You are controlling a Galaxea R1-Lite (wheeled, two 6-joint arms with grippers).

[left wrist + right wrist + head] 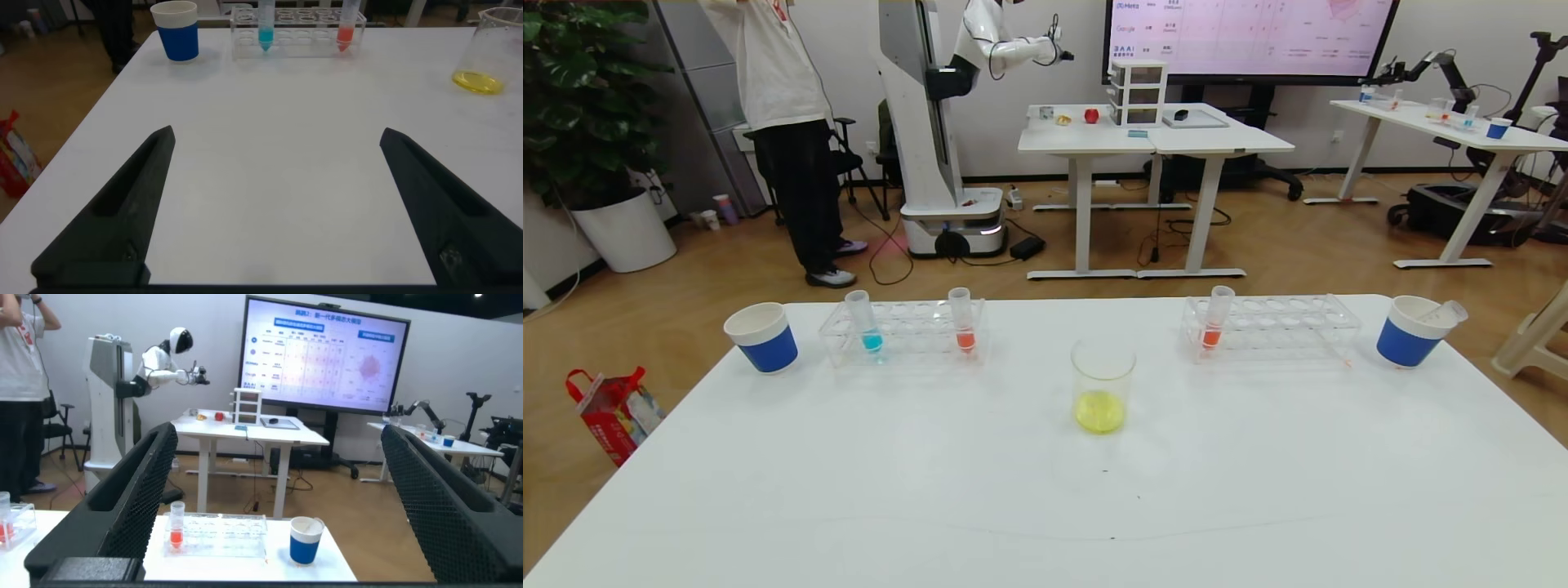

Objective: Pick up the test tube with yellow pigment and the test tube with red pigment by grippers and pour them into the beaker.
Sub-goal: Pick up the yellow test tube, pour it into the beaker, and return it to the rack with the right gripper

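Observation:
The clear beaker [1103, 384] stands mid-table with yellow liquid in its bottom; it also shows in the left wrist view [489, 49]. No tube with yellow liquid is in view. An empty-looking clear tube [1444, 311] leans in the right blue cup [1411, 331]. One orange-red tube [964, 322] stands in the left rack [907, 331], another [1215, 318] in the right rack [1274, 325]. My left gripper [276, 132] is open and empty, low over bare table. My right gripper [278, 430] is open and empty, raised high and facing out across the room. Neither gripper shows in the head view.
A blue-liquid tube [866, 323] stands in the left rack. A second blue cup [762, 336] stands at the far left. Beyond the table's far edge are a person, another robot, desks and a screen. A red bag [613, 408] lies on the floor at left.

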